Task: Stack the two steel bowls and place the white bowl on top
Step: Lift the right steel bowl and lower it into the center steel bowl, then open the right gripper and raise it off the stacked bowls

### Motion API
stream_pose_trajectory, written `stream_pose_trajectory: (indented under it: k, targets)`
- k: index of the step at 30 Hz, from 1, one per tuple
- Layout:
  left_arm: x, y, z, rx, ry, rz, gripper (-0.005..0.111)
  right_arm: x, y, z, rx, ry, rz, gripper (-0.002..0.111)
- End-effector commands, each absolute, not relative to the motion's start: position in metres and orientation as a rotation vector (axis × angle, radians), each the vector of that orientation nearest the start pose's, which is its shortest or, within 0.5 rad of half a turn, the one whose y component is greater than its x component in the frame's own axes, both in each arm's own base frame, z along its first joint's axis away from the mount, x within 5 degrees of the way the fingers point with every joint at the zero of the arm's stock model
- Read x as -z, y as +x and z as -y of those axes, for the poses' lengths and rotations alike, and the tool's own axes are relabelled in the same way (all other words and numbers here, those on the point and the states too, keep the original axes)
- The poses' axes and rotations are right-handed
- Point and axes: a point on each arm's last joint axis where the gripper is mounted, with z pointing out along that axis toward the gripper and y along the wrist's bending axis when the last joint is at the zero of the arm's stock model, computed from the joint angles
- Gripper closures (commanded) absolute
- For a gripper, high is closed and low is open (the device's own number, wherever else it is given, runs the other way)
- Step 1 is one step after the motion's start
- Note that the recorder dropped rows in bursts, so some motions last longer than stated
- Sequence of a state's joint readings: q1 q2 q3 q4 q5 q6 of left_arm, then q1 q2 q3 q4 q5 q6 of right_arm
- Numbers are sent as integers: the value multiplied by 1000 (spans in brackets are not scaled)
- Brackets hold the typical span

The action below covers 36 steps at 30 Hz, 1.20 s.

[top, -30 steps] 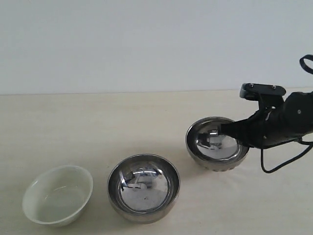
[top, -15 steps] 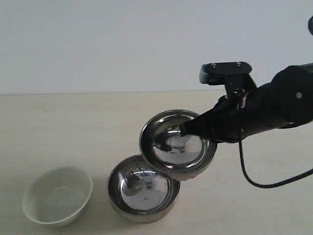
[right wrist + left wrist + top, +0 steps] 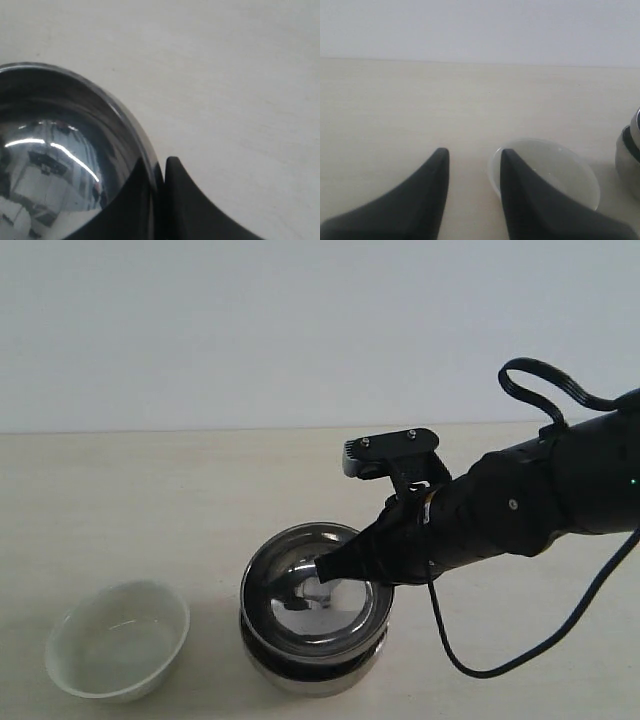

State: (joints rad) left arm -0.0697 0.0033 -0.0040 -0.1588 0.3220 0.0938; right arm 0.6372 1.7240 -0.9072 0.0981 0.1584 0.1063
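One steel bowl (image 3: 315, 580) now sits inside the other steel bowl (image 3: 310, 672) at the front centre of the table. My right gripper (image 3: 335, 568) is shut on the upper bowl's rim (image 3: 142, 145), one finger inside and one outside. The white bowl (image 3: 118, 638) stands to the left of the stack, upright. In the left wrist view my left gripper (image 3: 472, 152) is open and holds nothing, with the white bowl (image 3: 560, 170) just beyond one fingertip and the edge of the stacked bowls (image 3: 629, 155) past it. The left gripper is out of the exterior view.
The pale wooden table (image 3: 150, 490) runs back to a plain white wall. The right arm's black cable (image 3: 500, 660) loops over the table to the right of the stack.
The right gripper carried the ribbed steel bowl from the right, lifted and tilted, leftward and down into the other steel bowl. The white bowl has not moved.
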Motion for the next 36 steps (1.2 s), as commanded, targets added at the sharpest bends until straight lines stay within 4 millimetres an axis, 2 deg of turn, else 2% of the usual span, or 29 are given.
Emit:
stream_pose_trajectory:
  k: [1, 9, 11, 12, 14, 18, 23, 26, 28, 30, 32, 36]
  targets:
    - [-185, 54, 8, 132, 46, -1796, 74, -179, 275, -205, -393, -537, -2397, 108]
    - [-185, 54, 8, 132, 46, -1796, 74, -178, 274, -205, -383, -556, -2403, 105]
    - [-185, 54, 8, 132, 46, -1796, 74, -178, 274, -204, -381, -558, -2410, 87]
    - [-185, 54, 8, 132, 46, -1796, 74, -178, 274, -204, -380, -559, -2413, 75]
    - [-185, 54, 8, 132, 46, -1796, 74, -178, 274, -204, -382, -552, -2415, 69]
    - [-185, 54, 8, 132, 46, -1796, 74, -182, 276, -206, -399, -538, -2365, 69]
    - [-185, 54, 8, 132, 46, -1796, 74, -211, 276, -205, -444, -508, -2229, 69]
    - [-185, 54, 8, 132, 46, -1796, 74, -223, 275, -203, -444, -527, -2169, 69]
    - [-185, 54, 8, 132, 46, -1796, 74, -225, 274, -203, -446, -526, -2165, 71]
    - [-185, 54, 8, 132, 46, -1796, 74, -222, 273, -203, -432, -548, -2176, 83]
    - [-185, 54, 8, 132, 46, -1796, 74, -218, 274, -203, -395, -617, -2174, 106]
    - [-185, 54, 8, 132, 46, -1796, 74, -203, 277, -205, -383, -625, -2210, 108]
